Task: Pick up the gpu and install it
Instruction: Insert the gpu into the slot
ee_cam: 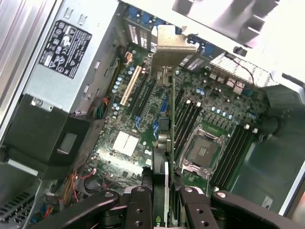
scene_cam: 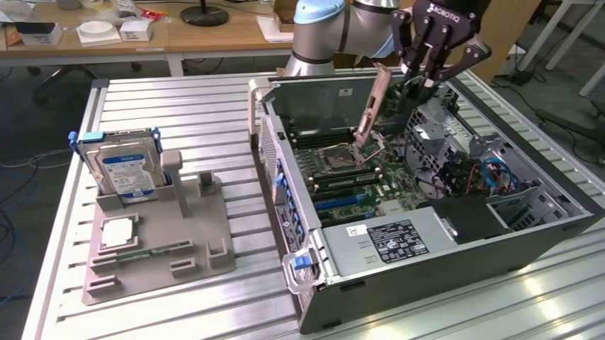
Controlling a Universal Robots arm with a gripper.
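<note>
The gpu (scene_cam: 375, 105) hangs on edge above the open computer case (scene_cam: 444, 262), its narrow copper-coloured bracket slanting down toward the motherboard (scene_cam: 378, 177). My gripper (scene_cam: 417, 83) is shut on the card's far end, over the back of the case. In the wrist view the gpu (ee_cam: 164, 119) appears edge-on, its bracket end (ee_cam: 174, 45) farthest from me. It sits clamped in my gripper (ee_cam: 162, 202), held between the two black fingers (ee_cam: 138, 207). The card is above the board, at an angle to the long expansion slots (ee_cam: 143, 98) beside the empty processor socket (ee_cam: 202, 150).
A grey fixture tray (scene_cam: 189, 244) on the slatted table (scene_cam: 189, 106) holds an upright hard drive (scene_cam: 127, 170) and a square processor chip (scene_cam: 118, 232). Inside the case are the power supply (scene_cam: 397, 239), cable bundles (scene_cam: 472, 177) and memory slots (ee_cam: 233, 152).
</note>
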